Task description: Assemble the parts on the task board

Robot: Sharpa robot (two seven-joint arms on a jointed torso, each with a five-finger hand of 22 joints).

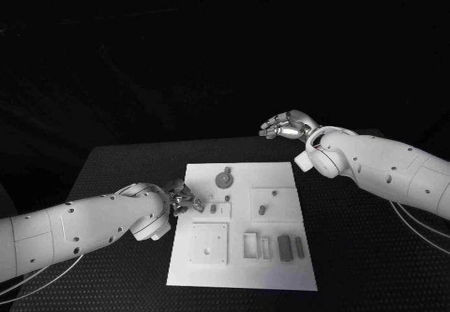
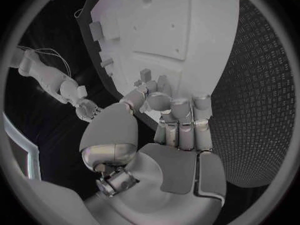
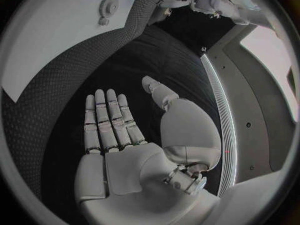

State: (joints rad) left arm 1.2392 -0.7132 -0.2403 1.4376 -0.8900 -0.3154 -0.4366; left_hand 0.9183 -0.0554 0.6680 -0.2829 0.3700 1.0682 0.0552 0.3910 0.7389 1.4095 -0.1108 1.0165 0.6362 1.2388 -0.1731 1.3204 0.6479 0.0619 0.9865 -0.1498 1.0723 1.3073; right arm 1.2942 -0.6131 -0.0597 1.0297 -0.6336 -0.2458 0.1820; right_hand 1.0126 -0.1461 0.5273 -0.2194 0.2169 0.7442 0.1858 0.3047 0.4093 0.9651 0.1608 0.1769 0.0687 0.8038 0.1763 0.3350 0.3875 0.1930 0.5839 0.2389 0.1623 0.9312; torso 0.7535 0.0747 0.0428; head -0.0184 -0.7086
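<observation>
I see the task board (image 1: 246, 224) lying flat in the middle of the black tabletop (image 1: 131, 169), and I place everything from it. My left hand (image 1: 184, 199) sits at the board's left edge, fingers curled in over the rim; from the left wrist view the fingertips (image 2: 164, 101) bunch together close to a small block (image 2: 145, 75) on the board, but I cannot tell whether they pinch it or only touch beside it. My right hand (image 1: 286, 124) hangs beyond the board's far right corner, well apart from it — in the right wrist view its fingers (image 3: 107, 120) lie straight and spread, the thumb off to one side, holding nothing. On the board itself: a gear (image 1: 225, 178) near the far edge, a small upright peg (image 1: 263, 209) in the raised square plate right of centre, and two dark bars (image 1: 292, 247) lying side by side toward the near right corner, just beside a pale rectangular frame (image 1: 250, 245).
</observation>
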